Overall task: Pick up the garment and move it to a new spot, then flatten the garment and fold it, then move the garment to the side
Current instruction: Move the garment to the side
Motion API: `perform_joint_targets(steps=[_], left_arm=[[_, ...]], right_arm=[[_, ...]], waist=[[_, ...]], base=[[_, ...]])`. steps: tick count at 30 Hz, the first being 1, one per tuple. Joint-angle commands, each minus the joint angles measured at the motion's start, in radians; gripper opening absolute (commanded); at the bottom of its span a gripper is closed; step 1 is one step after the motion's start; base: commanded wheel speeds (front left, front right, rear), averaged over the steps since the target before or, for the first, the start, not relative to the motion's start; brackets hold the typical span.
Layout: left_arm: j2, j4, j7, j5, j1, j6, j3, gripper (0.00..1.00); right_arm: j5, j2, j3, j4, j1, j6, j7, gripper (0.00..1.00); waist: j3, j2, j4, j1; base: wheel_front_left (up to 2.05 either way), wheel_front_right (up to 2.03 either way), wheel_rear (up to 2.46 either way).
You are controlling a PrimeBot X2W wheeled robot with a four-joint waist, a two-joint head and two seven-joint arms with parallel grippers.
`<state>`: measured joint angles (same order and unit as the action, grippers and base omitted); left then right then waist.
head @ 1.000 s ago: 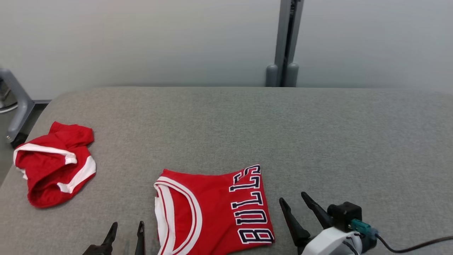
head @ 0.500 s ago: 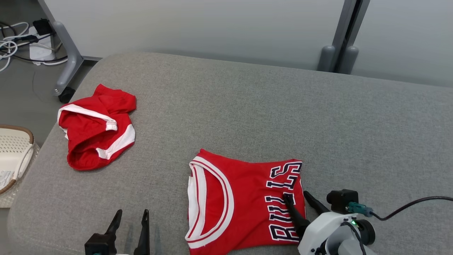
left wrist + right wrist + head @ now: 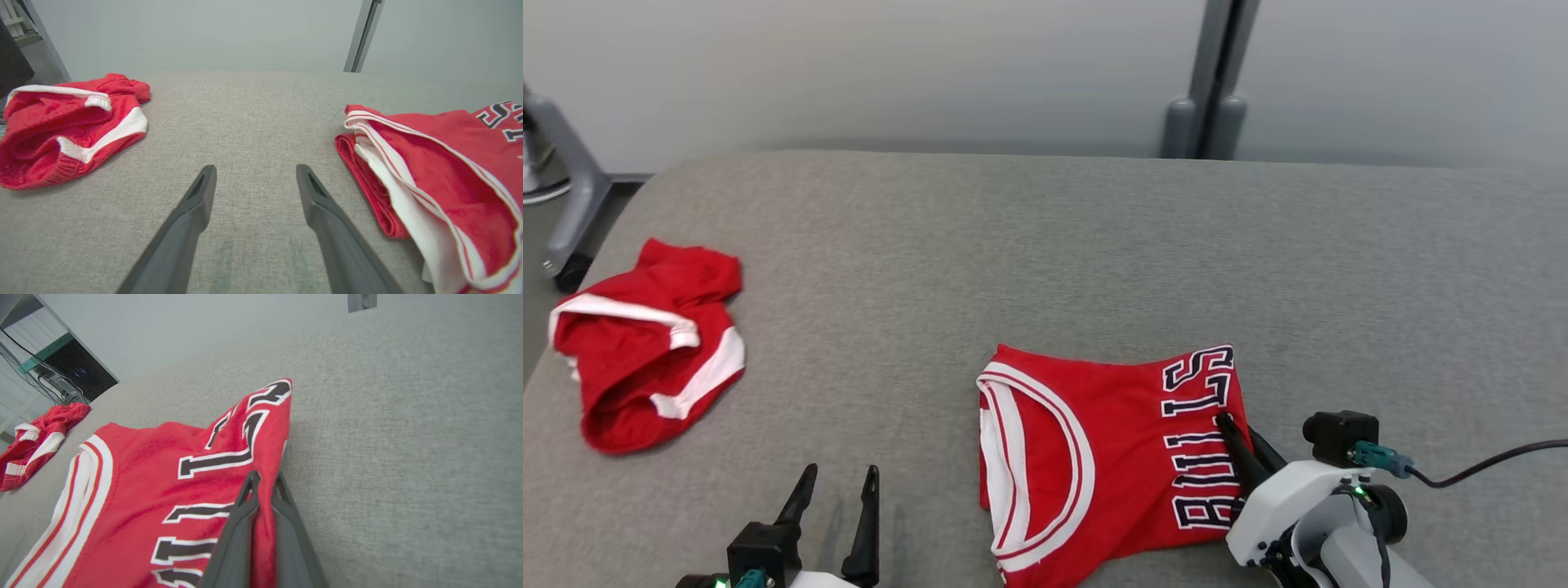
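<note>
Pinching the jersey (image 3: 1111,441), the right fingers (image 3: 241,535) cover some lettering.

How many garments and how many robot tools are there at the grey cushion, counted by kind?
Garments: 2, the jersey and the crumpled red garment.
Tools: 2, the left tool open, the right tool shut on the jersey.
Total: 4.
</note>
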<state>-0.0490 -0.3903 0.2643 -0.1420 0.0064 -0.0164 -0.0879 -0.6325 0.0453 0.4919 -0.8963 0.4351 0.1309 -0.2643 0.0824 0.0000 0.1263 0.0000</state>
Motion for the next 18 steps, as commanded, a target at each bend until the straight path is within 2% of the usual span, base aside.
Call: perform_joint_targets(steps=[1, 11, 12, 18], left_arm=[[-0.004, 0.003, 0.000, 0.007, -0.014, 0.000, -0.003, 1.00], [-0.003, 0.005, 0.000, -0.029, -0.036, 0.005, -0.058, 1.00], [-0.003, 0.005, 0.000, -0.029, -0.036, 0.005, -0.058, 1.00], [-0.004, 0.002, 0.000, -0.035, -0.047, 0.008, -0.067, 1.00]], right_arm=[[0.014, 0.011, -0.018, 0.008, -0.021, 0.000, 0.001, 0.00], [0.086, 0.010, -0.059, 0.038, -0.072, 0.000, 0.000, 0.00], [0.086, 0.010, -0.059, 0.038, -0.072, 0.000, 0.000, 0.00], [0.115, 0.010, -0.050, 0.090, -0.081, 0.000, 0.000, 0.00]], waist=[[-0.023, 0.0000, -0.115, 0.0000], [-0.029, 0.0000, -0.407, 0.0000], [-0.029, 0.0000, -0.407, 0.0000], [-0.007, 0.0000, -0.549, 0.0000]], base=[[0.00, 0.00, 0.00], [0.00, 0.00, 0.00], [0.00, 0.00, 0.00], [0.00, 0.00, 0.00]])
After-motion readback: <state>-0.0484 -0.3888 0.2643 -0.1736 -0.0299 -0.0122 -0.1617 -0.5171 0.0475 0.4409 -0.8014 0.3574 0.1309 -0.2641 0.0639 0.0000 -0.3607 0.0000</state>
